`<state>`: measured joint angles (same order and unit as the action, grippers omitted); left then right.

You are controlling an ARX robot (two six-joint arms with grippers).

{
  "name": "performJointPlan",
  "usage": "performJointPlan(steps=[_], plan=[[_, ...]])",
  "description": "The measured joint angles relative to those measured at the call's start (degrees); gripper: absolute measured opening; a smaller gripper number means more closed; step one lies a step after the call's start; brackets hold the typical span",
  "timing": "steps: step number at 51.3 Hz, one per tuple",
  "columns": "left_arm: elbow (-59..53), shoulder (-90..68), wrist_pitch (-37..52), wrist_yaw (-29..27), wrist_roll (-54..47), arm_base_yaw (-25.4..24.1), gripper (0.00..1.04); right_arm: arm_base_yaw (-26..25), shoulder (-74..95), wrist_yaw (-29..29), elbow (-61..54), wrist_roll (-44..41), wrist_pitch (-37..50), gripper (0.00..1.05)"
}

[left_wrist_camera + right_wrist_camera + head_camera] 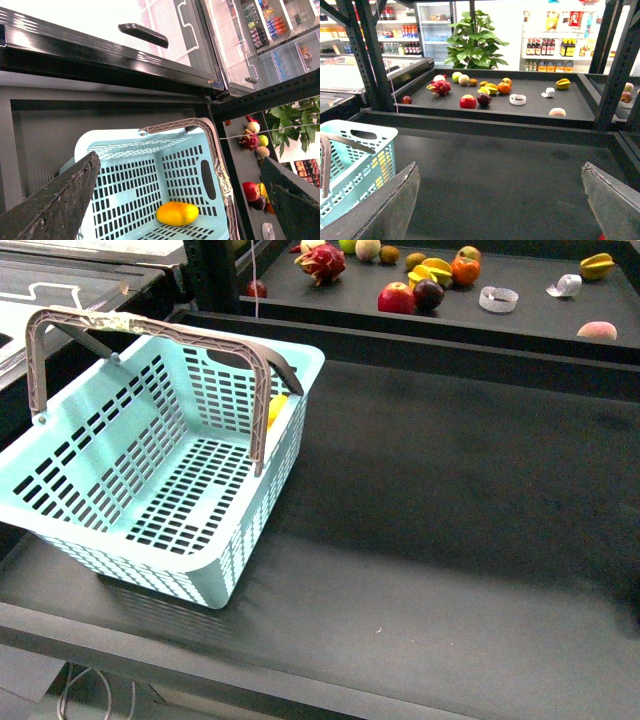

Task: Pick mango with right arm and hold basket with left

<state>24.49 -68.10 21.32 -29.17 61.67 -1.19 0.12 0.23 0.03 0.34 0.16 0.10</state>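
Both grippers, left [175,200] and right [500,200], are shown with fingers spread wide and nothing held. One basket [90,540] is seen at centre left of the front view, both handles [150,325] raised. One mango [177,213] is contained in it, lying against a wall. Loose fruit [397,298] is spread across the top-of-frame shelf [520,325].

Only the gripper fingers show: 2 flat, dark grey-black wedges with rough, scuffed surfaces on the left gripper [180,200], and 2 alike on the right gripper [502,205].
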Motion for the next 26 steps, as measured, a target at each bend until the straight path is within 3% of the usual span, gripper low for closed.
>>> performJointPlan(steps=[7, 9, 11, 12, 13, 16, 20, 23, 26], plan=[[-0.1, 0.0, 0.0, 0.3, -0.1, 0.0, 0.97, 0.0, 0.0, 0.0, 0.0, 0.0, 0.0, 0.96], [-1.0, -0.5, 2.5, 3.8, -3.5, -0.8, 0.94, 0.0, 0.0, 0.0, 0.0, 0.0, 0.0, 0.96], [-4.8, -1.5, 14.5, 16.0, -13.0, -2.6, 0.85, 0.0, 0.0, 0.0, 0.0, 0.0, 0.0, 0.96], [-5.6, -1.6, 16.6, 18.0, -15.1, -2.8, 0.83, 0.0, 0.0, 0.0, 0.0, 0.0, 0.0, 0.96], [-8.1, -1.7, 22.5, 23.5, -20.9, -3.3, 0.78, 0.0, 0.0, 0.0, 0.0, 0.0, 0.0, 0.96], [-11.0, -0.9, 29.5, 30.3, -32.1, -3.3, 0.69, 0.0, 0.0, 0.0, 0.0, 0.0, 0.0, 0.96], [-13.1, 2.4, 32.2, 33.1, -46.8, -2.7, 0.55, 0.0, 0.0, -0.1, 0.0, 0.0, 0.0, 0.96], [-15.3, 6.2, 31.4, 29.4, -55.1, -0.6, 0.38, 0.0, 0.0, 0.0, 0.0, 0.0, 0.0, 0.96], [-17.0, 9.2, 29.6, 29.5, -58.4, 1.0, 0.22, 0.0, 0.0, 0.0, 0.0, 0.0, 0.0, 0.96]])
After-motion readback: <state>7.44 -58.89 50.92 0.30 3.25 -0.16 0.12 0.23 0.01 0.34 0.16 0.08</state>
